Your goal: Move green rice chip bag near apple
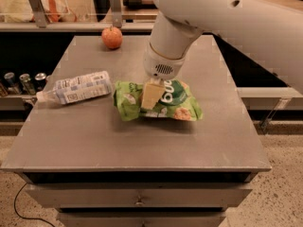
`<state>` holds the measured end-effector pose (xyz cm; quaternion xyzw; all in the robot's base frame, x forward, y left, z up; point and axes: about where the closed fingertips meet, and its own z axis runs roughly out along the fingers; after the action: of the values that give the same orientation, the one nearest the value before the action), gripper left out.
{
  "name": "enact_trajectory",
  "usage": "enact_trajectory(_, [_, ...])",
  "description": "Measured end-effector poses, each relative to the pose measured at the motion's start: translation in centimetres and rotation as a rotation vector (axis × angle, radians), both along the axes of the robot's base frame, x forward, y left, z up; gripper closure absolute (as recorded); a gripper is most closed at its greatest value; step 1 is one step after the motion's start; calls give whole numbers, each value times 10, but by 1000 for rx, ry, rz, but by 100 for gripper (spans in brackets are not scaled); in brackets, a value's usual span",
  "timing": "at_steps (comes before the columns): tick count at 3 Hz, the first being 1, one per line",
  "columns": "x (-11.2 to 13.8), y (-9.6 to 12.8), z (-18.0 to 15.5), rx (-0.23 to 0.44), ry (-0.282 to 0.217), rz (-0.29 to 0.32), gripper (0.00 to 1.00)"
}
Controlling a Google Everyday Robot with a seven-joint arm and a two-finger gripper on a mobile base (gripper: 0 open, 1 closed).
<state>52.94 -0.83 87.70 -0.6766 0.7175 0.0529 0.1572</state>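
Your pincer (149, 96) is clenched on the puffy light-green rice chip bag (179, 102) at the middle of the grey table (94, 141), well apart from the small red apple (112, 37). The bag looks light, soft and slippery, so hold its middle gently.

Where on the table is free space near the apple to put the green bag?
Bare table lies right of the apple along the far edge, and across the front strip. The middle is crowded: the end effector sits at the green rice chip bag, with the bottle close beside it.
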Motion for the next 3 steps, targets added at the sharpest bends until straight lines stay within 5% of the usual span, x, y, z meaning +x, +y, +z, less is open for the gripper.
enact_trajectory(3, [50,-41,43,-28,-146,5,100])
